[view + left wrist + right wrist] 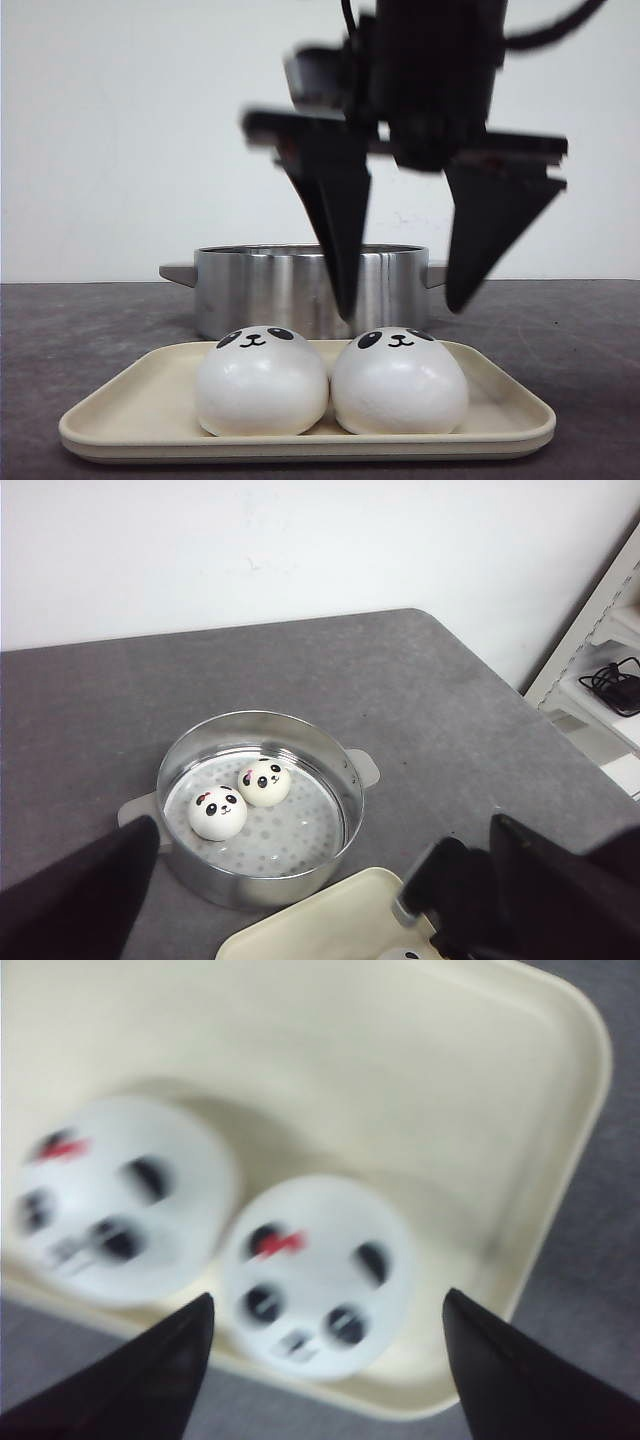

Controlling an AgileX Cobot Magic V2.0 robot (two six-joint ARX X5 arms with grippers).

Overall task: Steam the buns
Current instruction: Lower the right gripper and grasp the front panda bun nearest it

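Nearest me in the front view sits a cream tray (pixel 120 415) with rounded corners, on the grey desk (pixel 80 320). It holds two glossy white panda buns, the left tray bun (pixel 262 382) and the right tray bun (pixel 400 382), pressed side by side.

Above them hangs my right gripper (pixel 400 300), its two dark tapered fingers spread wide with nothing between them. The fingertips straddle the right tray bun from above; I read a small gap over the dome, not contact. The right wrist view (pixel 325 1315) confirms it: that bun (pixel 318 1275) lies between the two tips, the other (pixel 115 1200) off to one side. This picture is smeared, so the red mark on each face may be a bow, though I can't be sure.

Behind the tray stands a round steel steamer pot (pixel 270 285) with small side handles. Only the left wrist view sees inside it: a perforated floor (pixel 290 830) carrying two more panda buns, one (pixel 218 812) touching the other (pixel 264 782). The left gripper (pixel 320 900) shows there as two dark fingers well apart and empty, above the pot's near rim.
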